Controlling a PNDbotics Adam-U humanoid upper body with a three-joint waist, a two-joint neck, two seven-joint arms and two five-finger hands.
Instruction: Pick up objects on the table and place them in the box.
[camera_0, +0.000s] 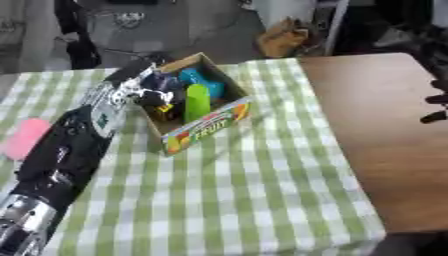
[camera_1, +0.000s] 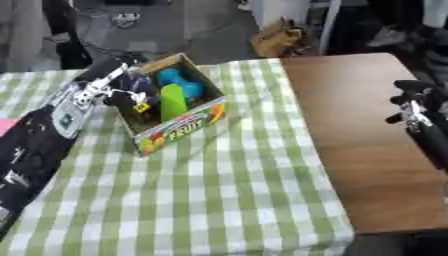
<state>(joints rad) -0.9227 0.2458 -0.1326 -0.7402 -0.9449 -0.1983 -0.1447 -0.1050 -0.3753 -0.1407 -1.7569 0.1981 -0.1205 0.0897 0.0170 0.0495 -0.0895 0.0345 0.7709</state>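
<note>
Cardboard box w/ left hand inside, fingers unclear.

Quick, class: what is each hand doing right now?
Left hand: inside the box; what its fingers are doing cannot be told.
Right hand: open, holding nothing.

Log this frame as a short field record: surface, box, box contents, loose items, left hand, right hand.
surface: green checked cloth over part of a brown wooden table
box: open cardboard fruit box, standing on the cloth
box contents: green cup, blue item, dark items I cannot identify
loose items: pink object on the cloth at the left edge
left hand: left hand inside the box; fingers unclear
right hand: right hand over the bare wood at the right, fingers open, holding nothing
</note>
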